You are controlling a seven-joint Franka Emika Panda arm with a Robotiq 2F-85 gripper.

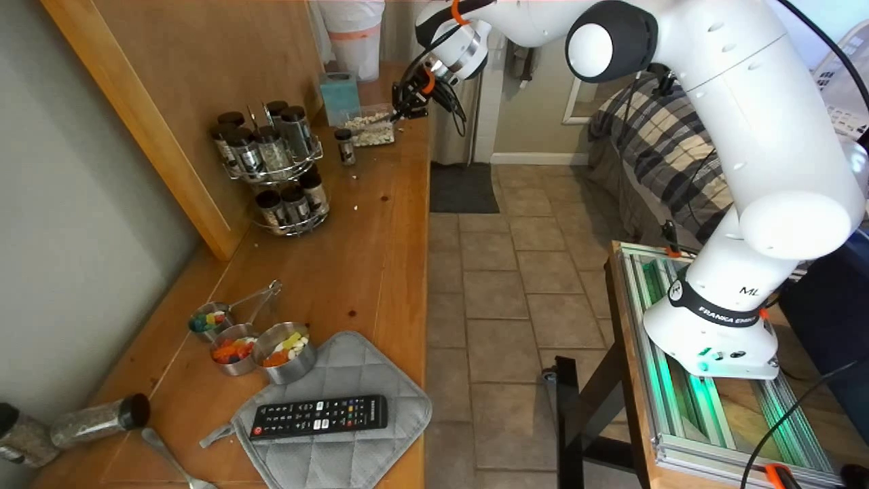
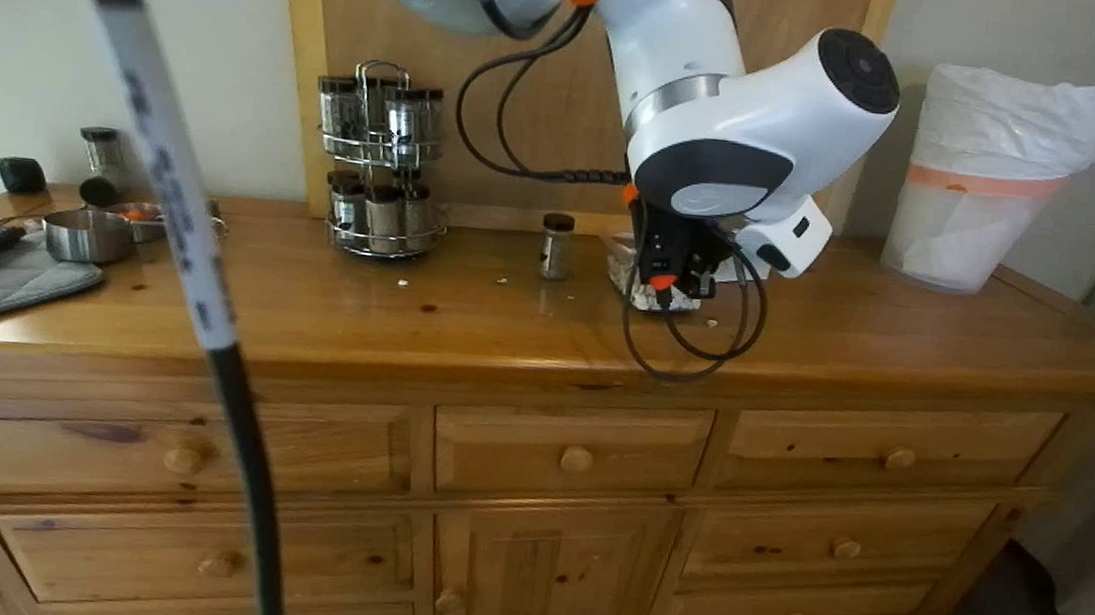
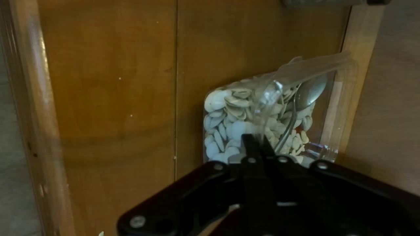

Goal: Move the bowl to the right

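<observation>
Gripper (image 3: 257,141) appears clenched on the thin rim (image 3: 269,95) of the seed-filled plastic tub (image 3: 313,65), presumably because that edge gives purchase for moving it rightward.

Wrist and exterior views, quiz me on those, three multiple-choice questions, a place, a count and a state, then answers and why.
1. Where is the wrist view's shiny metal spoon? A: on the floor; B: inside the clear rectangular plastic container; C: on the remote.
2. How many round metal measuring cups show? A: one; B: two; C: three.
3. How is the black robot gripper? A: closed; B: wide open; C: hidden.

1 B: it lies within the container's walls.
2 C: three stand grouped in an exterior view.
3 A: it is shut on the container's wall.
</observation>
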